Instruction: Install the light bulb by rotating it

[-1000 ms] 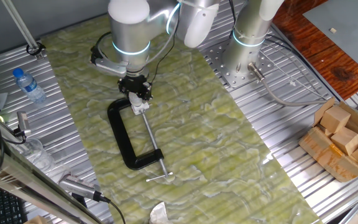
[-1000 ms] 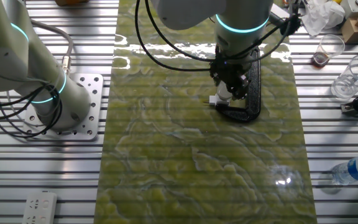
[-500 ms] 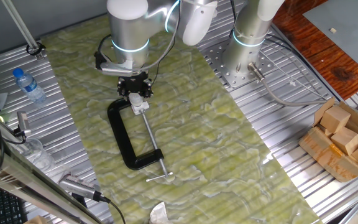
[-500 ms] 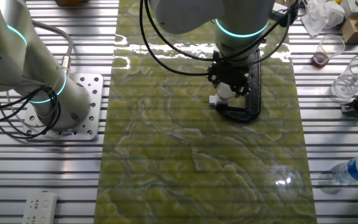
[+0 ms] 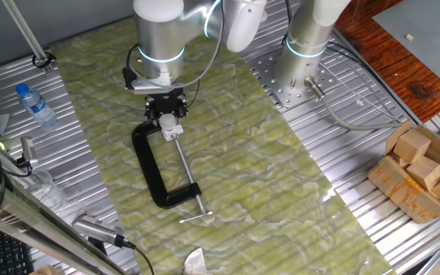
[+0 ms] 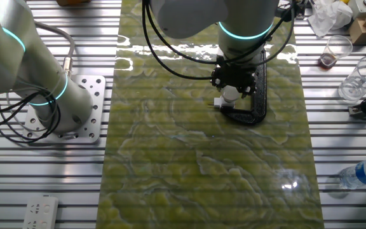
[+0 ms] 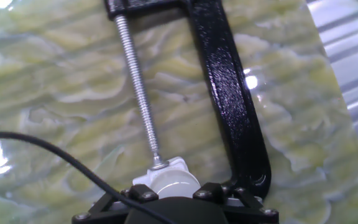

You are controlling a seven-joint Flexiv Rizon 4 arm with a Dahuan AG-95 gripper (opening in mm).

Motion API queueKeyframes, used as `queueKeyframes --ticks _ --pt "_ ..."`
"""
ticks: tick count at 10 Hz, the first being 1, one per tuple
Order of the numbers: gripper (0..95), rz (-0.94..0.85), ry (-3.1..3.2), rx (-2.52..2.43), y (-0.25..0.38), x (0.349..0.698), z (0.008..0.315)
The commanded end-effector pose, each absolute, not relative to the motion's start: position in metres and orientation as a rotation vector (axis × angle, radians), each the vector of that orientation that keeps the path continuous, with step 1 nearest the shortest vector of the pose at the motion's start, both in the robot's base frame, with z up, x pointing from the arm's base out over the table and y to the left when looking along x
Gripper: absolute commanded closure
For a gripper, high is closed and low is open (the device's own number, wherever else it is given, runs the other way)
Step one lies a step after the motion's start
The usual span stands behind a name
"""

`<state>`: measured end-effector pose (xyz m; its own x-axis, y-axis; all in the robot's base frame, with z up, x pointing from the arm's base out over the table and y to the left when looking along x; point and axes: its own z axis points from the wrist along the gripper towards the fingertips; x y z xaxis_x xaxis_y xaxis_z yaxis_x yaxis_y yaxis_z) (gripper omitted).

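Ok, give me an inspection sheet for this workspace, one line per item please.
Surface: green marbled mat on a ribbed metal table.
Job's things: small white rounded light bulb in a white holder at the tip of the black C-clamp's steel screw.
Clutter: plastic water bottle, clear cups, wooden blocks, white power strip.
End effector: directly over the bulb; fingers partly open.
Cables: black cables looping from the arm; one black cable crosses the hand view.
Surroundings: second arm's base bolted to the table.
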<state>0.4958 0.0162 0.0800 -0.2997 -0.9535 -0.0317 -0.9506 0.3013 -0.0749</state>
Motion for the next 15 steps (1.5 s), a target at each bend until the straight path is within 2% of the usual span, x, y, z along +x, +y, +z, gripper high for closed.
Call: queueKeyframes --ticks 1,2,3,6,8,12,15 --pt "38.0 -0.068 2.463 -1.830 0.0158 0.4964 0.0799" --pt "38.0 -0.070 2.461 -1.828 0.0161 0.4967 0.0797" --pt "57.0 -0.071 2.460 -1.828 0.0161 0.4968 0.0794" --pt "57.0 -0.067 2.461 -1.830 0.0162 0.4970 0.0785" --pt "95.0 -0.070 2.472 -1.812 0.0162 0.4970 0.0782" --pt "95.0 -0.045 2.663 -1.553 0.0163 0.4971 0.0783" --pt "95.0 -0.018 2.876 -1.168 0.0162 0.4971 0.0782"
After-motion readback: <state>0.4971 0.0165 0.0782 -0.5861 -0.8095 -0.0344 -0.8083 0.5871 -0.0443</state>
